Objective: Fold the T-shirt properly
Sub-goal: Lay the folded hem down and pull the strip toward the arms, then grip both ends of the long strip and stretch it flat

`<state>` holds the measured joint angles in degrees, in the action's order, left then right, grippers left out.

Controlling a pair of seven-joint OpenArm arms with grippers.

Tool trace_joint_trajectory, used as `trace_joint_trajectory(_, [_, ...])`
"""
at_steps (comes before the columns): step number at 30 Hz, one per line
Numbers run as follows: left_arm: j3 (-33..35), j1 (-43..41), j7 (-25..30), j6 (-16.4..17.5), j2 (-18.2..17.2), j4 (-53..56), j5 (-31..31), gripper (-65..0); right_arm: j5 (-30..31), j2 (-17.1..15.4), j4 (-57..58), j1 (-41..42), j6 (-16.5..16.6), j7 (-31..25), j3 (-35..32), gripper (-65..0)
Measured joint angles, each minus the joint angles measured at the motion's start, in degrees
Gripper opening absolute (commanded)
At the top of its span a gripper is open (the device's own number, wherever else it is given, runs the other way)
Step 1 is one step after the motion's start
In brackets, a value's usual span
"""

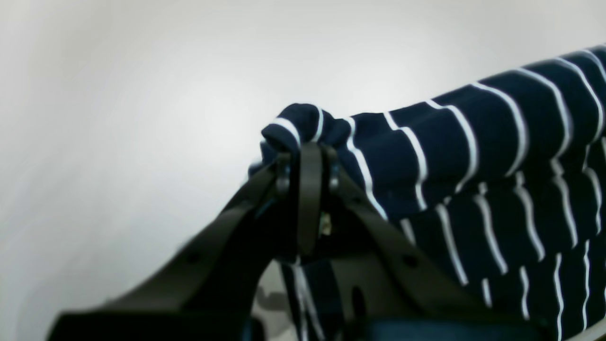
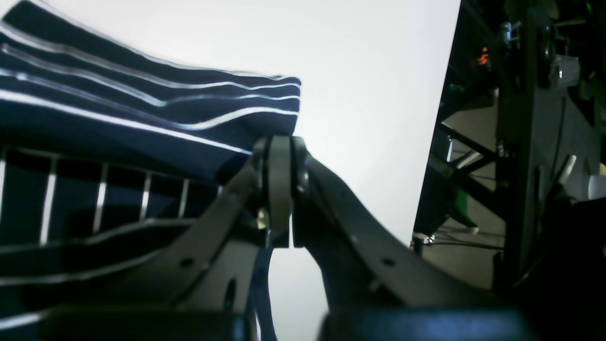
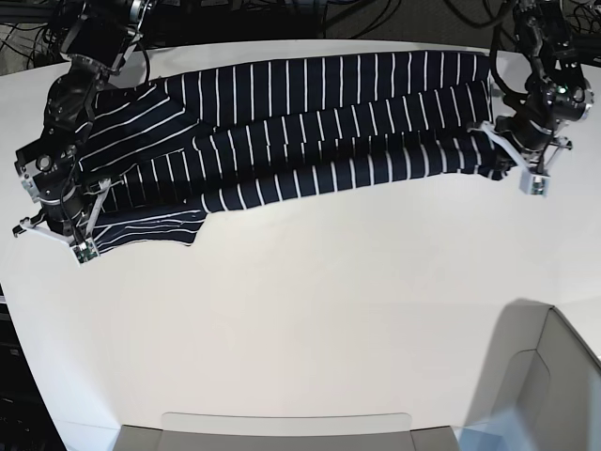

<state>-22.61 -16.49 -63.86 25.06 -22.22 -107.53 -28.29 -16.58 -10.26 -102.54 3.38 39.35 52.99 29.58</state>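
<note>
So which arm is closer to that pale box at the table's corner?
Left. The left fingers pinch the T-shirt at its end on the side of the box; the right fingers hold the far end.

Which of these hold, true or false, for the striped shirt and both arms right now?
1. The dark navy white-pinstriped cloth T-shirt lies stretched lengthwise across the white table. True.
2. The left gripper has its jaws wide open above the cloth. False: the jaws are shut on a bunched bit of the shirt.
3. The right gripper is shut on a shirt edge. True.
4. Both grippers hold the same end of the shirt. False: they grip opposite ends.
5. The shirt is already a compact square. False: it is a long band, with a sleeve spread at one end.
</note>
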Motion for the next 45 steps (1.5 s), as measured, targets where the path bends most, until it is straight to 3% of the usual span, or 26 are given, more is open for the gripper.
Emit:
trace_joint_trajectory(7, [-1.1, -4.3, -1.9, 0.3, -0.1, -4.3, 0.0, -65.0, 0.1, 0.0, -2.6, -6.2, 0.0, -0.2, 0.0, -65.0])
trace_joint_trajectory(10, [-1.1, -6.2, -1.9, 0.2, -0.2, -5.2, 0.0, -65.0, 0.0, 1.8, -5.3, -8.3, 0.0, 0.1, 1.8, -65.0])
trace_joint_trajectory(19, [-1.2, -9.9, -1.9, 0.3, 2.1, -5.2, -0.3, -65.0, -0.2, 3.2, -7.2, -9.2, 0.0, 0.0, 7.1, -65.0])
trace_joint_trajectory(30, [-0.7, -12.7, -1.6, 0.0, 2.2, -4.2, 0.0, -64.5, -2.8, 3.6, -7.0, -12.6, 0.0, -0.2, 7.5, -65.0])
trace_joint_trajectory(35, [-0.7, -13.0, -1.4, 0.0, 2.2, -4.2, 0.5, -42.9, -3.2, 5.0, -7.0, -12.4, 0.0, -0.2, 7.5, -65.0])
trace_joint_trajectory(41, [-1.0, -13.4, -0.9, 0.1, 3.7, -4.3, 0.4, -42.1, -3.2, 5.0, -7.0, -12.4, 0.0, -0.3, 7.5, -50.2])
trace_joint_trajectory(45, [-1.0, -13.3, -1.7, 0.0, 3.8, -4.0, 0.3, -42.1, -3.2, 5.0, -6.9, -12.5, 0.0, -0.3, 7.5, -45.9])
